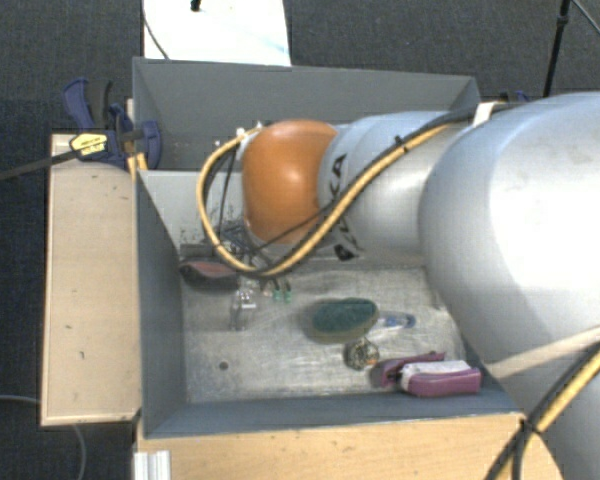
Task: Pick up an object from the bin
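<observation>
A dark thing, flat and reddish along its edge, is lying against the left wall of the bin, toward the back. The gripper is hanging just to the right of it, low over the bare floor and under the orange cover of the wrist. I cannot tell whether the gripper is wide or narrow. A green oval pad is lying near the middle of the floor, apart from the gripper. A round shiny disc is sitting just in front of the pad, and a thin tube with a blue end is lying just to the pad's right. A purple and pink box is resting along the front wall at the right. The arm is reaching in over that right side.
</observation>
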